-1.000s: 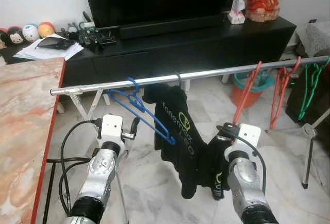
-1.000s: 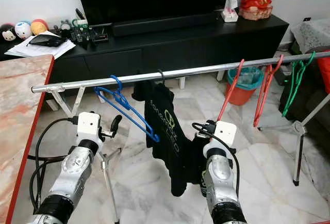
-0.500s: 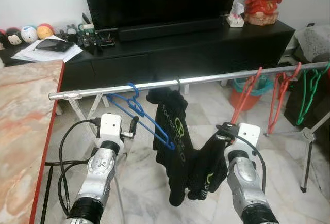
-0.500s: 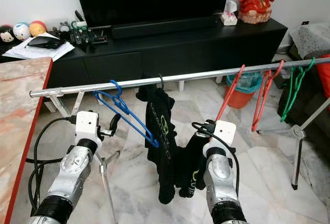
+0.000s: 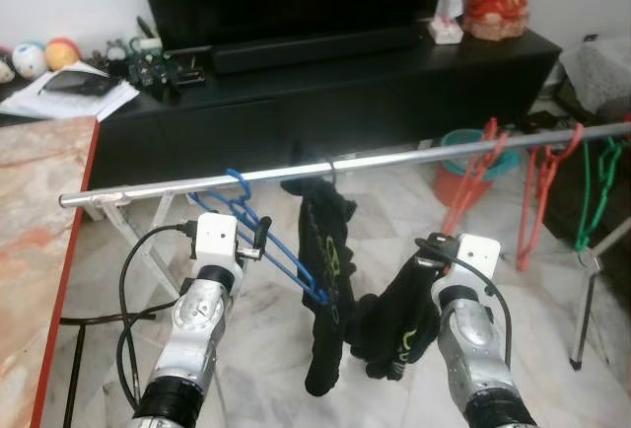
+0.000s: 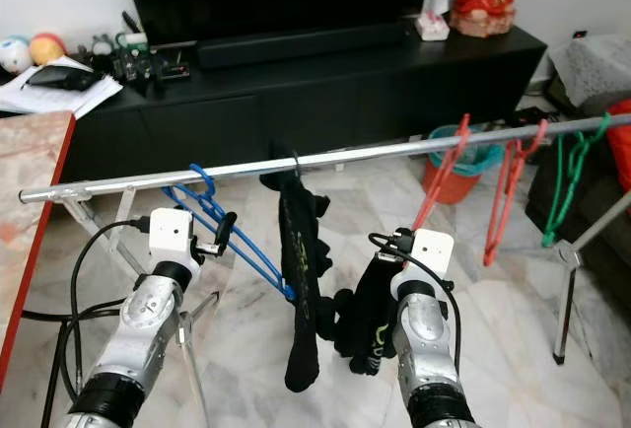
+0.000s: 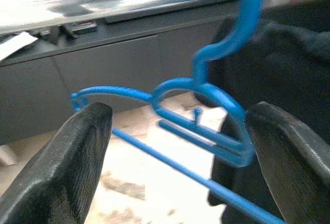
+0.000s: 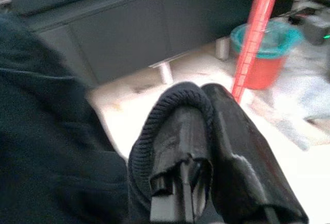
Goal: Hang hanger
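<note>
Left eye view: a marble floor (image 5: 276,339) before a black TV console (image 5: 325,83); a marble-topped table (image 5: 35,221) at the robot's left. A metal rail (image 5: 394,157) crosses the scene, carrying a blue hanger (image 5: 261,241), a black shirt (image 5: 325,280) on a second hanger (mostly hidden by the cloth), two red hangers (image 5: 473,177) and a green hanger (image 5: 599,177) cut off at the frame edge. The left gripper (image 7: 175,167), arm raised, has its fingers (image 7: 77,167) spread wide just short of the blue hanger, without touching it. The right gripper (image 8: 193,167), arm raised, is clamped on a fold of the black shirt.
</note>
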Controlling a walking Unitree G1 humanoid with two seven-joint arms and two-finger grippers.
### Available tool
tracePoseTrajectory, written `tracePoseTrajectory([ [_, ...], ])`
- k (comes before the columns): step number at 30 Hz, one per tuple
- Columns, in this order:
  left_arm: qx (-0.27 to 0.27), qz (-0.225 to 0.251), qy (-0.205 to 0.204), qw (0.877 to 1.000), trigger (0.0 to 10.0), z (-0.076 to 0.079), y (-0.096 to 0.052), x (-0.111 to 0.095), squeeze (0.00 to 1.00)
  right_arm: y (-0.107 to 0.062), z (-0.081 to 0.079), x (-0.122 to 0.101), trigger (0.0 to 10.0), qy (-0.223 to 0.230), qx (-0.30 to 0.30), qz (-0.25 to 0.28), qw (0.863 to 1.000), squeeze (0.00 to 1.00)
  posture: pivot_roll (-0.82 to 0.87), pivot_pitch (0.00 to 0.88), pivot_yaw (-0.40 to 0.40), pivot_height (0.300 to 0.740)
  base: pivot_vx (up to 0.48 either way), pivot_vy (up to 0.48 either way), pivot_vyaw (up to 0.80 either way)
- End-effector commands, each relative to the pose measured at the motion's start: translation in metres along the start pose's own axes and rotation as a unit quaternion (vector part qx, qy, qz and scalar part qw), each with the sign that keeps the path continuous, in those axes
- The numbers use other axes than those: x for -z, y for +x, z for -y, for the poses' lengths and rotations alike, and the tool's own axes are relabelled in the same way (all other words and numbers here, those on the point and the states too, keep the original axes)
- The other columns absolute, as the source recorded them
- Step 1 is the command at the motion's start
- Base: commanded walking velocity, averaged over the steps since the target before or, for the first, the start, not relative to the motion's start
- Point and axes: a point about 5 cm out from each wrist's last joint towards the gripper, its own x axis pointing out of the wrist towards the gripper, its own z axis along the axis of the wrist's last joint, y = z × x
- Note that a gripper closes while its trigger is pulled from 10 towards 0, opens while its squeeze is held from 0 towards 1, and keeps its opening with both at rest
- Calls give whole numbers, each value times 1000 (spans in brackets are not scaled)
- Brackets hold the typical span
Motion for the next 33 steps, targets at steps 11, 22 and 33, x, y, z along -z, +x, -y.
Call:
tracePoseTrajectory([
  [11,15,5,-2,1000,10000,6,-7,-4,0,1,6,-6,10000,-8,2,12,1000,0,-13,0,-1,740,257,0,0],
  [22,68,-18,34,997,10000,11,-25,-12,0,2,5,-7,10000,-6,1,12,1000,0,-7,0,-2,740,0,0,0],
  [33,99,-66,76,990,10000,21,-25,-34,0,4,2,-9,10000,-5,-5,13,1000,0,-1,0,-11,740,0,0,0],
])
